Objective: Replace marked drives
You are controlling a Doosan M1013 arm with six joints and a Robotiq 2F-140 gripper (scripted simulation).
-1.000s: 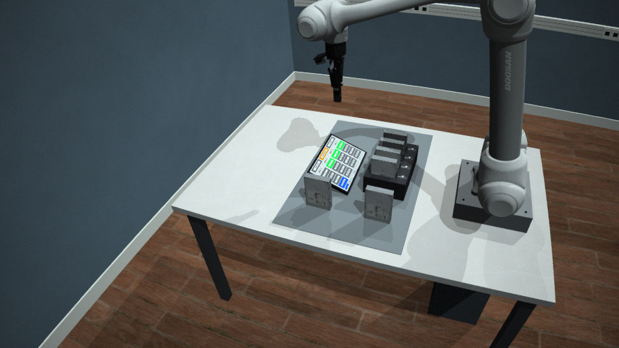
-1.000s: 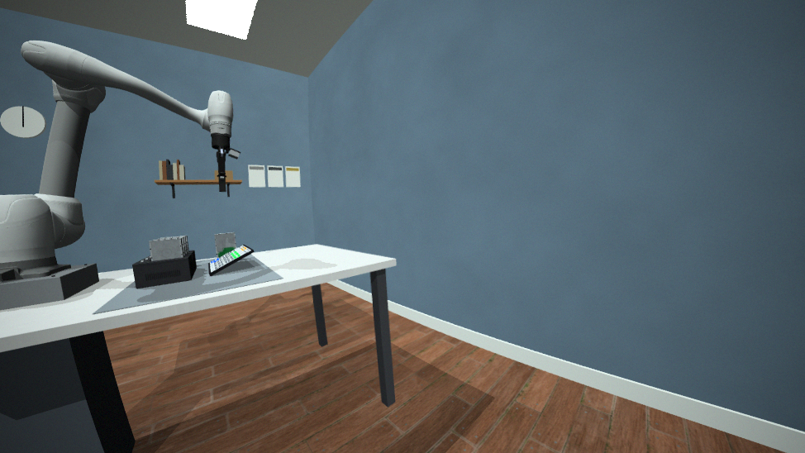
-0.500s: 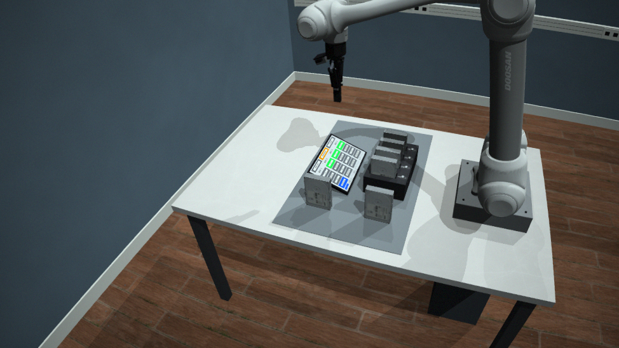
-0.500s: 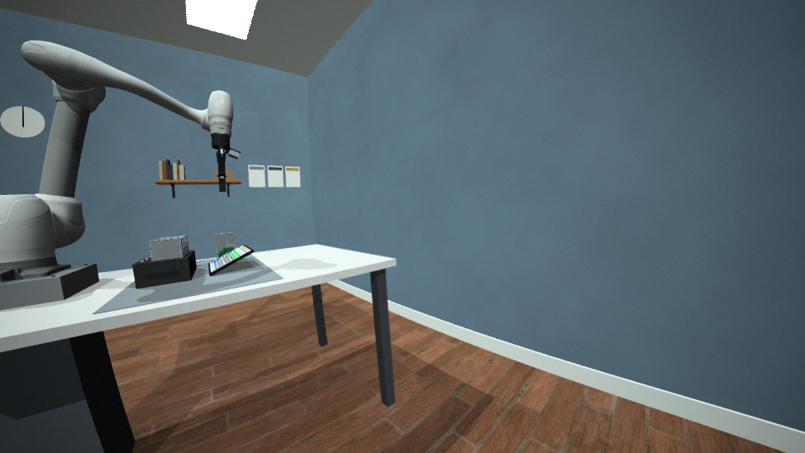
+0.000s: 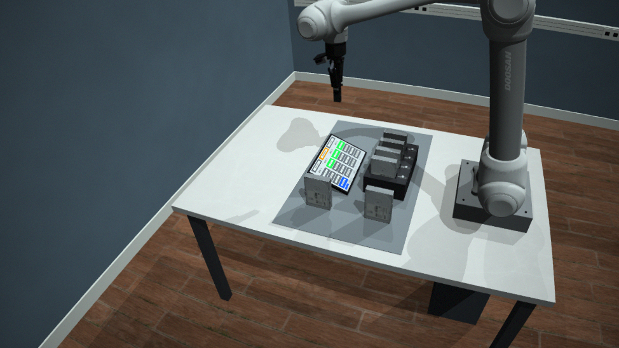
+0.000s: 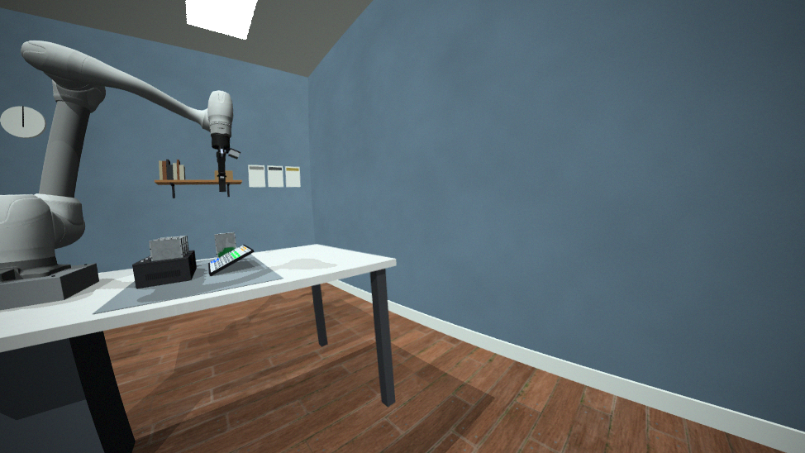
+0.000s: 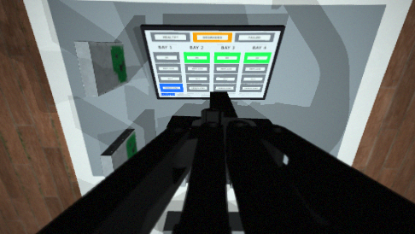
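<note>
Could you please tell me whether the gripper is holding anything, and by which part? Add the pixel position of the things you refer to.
Nothing is held; the gripper (image 5: 337,101) (image 6: 222,190) (image 7: 218,105) is shut, above the bench.

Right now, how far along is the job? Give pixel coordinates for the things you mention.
Bays 2 to 4 show green on the screen (image 5: 344,160) (image 6: 231,259) (image 7: 213,68); bay 1's blue suggests rebuilding after a likely swap. The dock (image 5: 381,183) (image 6: 163,274) holds four drives (image 5: 384,166) (image 6: 167,247). The shut gripper (image 5: 337,99) (image 6: 221,188) (image 7: 218,105) holds nothing. Left: bay 1 finishing; further swaps unclear.
</note>
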